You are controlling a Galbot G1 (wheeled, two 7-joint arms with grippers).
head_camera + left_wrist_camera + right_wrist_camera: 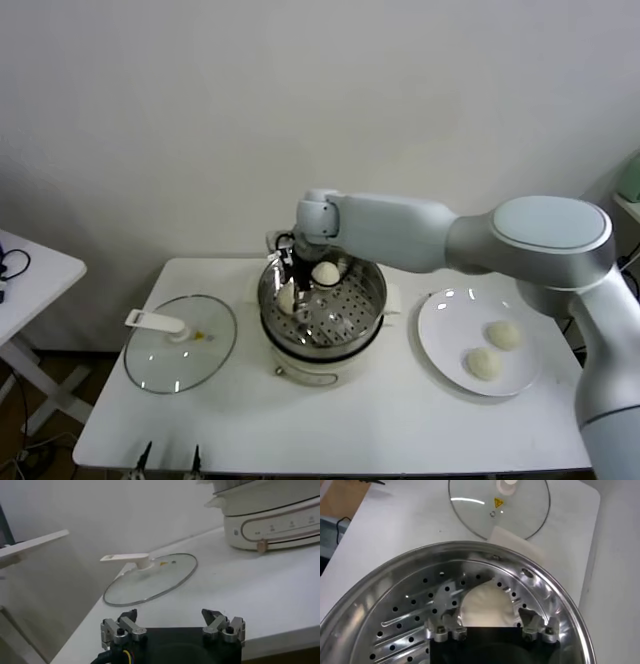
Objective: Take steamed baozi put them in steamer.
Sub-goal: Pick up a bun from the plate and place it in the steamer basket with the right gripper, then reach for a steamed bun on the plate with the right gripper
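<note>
The steamer [375,285] stands mid-table, a shiny perforated basket on a white base. Two baozi lie in it: one at the back [325,272] and one at the left side [287,298]. My right gripper [297,288] reaches down into the basket over the left baozi. In the right wrist view that baozi [487,605] lies on the perforated floor between the spread fingers of the right gripper [488,617], which is open. Two more baozi [503,335] [484,363] lie on the white plate [440,330]. My left gripper [172,616] is open and empty, parked at the table's front edge.
The glass lid [180,345] with a white handle lies flat left of the steamer; it also shows in the left wrist view [150,577] and the right wrist view [520,510]. A second white table [30,265] stands at far left. A wall is behind.
</note>
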